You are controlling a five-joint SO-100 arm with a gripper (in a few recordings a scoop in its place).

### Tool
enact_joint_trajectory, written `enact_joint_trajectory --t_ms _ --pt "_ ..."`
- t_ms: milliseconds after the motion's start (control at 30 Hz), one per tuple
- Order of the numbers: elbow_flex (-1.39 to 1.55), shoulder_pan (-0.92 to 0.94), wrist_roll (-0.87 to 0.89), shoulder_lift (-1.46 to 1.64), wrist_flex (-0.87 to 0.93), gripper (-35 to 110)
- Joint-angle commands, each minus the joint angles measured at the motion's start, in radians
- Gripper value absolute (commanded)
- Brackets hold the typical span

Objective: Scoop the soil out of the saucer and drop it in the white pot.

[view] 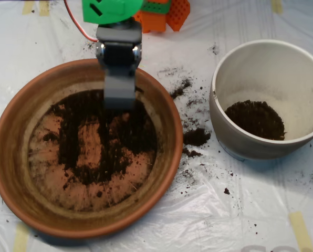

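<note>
Dark soil (101,139) in terracotta saucer (20,157)

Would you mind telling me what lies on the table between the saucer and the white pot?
In the overhead view, spilled soil lies scattered on the plastic sheet between the saucer and the white pot.

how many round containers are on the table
2. The terracotta saucer sits at left with soil spread across its floor; the white pot stands at right, soil in its bottom.
</note>
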Motion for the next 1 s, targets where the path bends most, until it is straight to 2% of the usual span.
enact_joint_trajectory --t_ms 0,233,367,667,867,967 --pt "-0.129 -0.058 0.014 0.101 0.051 0" --pt "-0.341 -0.216 0.061 0.060 0.178 0" --pt "-0.572 -0.348 0.095 -0.035 0.308 0" --pt "-0.910 -0.592 0.106 -0.264 0.459 0" --pt "-0.983 -0.684 0.098 -0.359 0.479 0" --pt "-0.980 -0.698 0.124 -0.377 0.474 10"
